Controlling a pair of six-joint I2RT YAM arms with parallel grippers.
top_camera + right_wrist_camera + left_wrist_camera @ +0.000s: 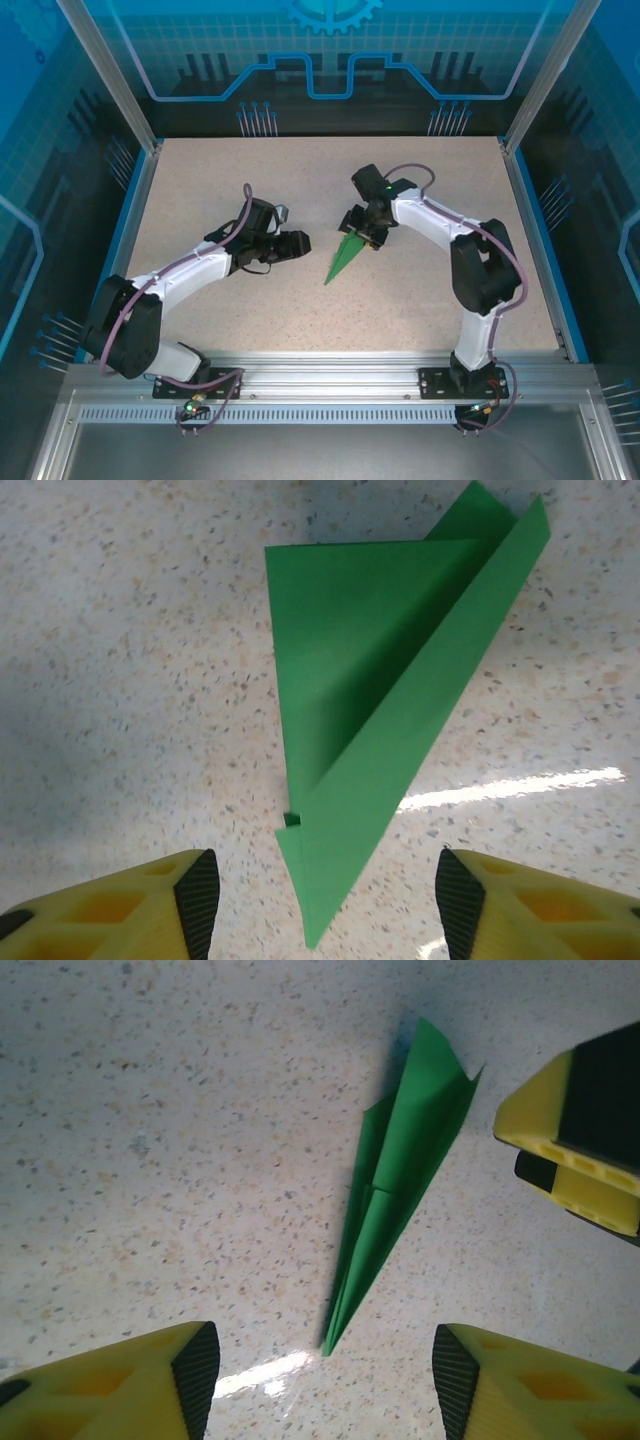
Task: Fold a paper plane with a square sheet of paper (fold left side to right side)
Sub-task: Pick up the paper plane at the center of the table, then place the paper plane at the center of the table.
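Note:
The paper plane (347, 257) is a slim bright green dart lying flat on the speckled table near its middle, nose toward the near left. In the left wrist view the paper plane (400, 1180) points its nose at the gap of my left gripper (320, 1365), which hangs open above the table with nothing in it. My left gripper (303, 244) sits just left of the plane. My right gripper (364, 236) hovers over the wide tail end. From the right wrist, the paper plane (380, 710) has a corner reaching between the fingers of my open right gripper (320, 890), touching neither.
The beige speckled table (200, 190) is bounded by blue side walls and metal posts, with an aluminium rail (330, 375) along the near edge where the arm bases are bolted. The right gripper's yellow fingers (575, 1150) show at the right of the left wrist view.

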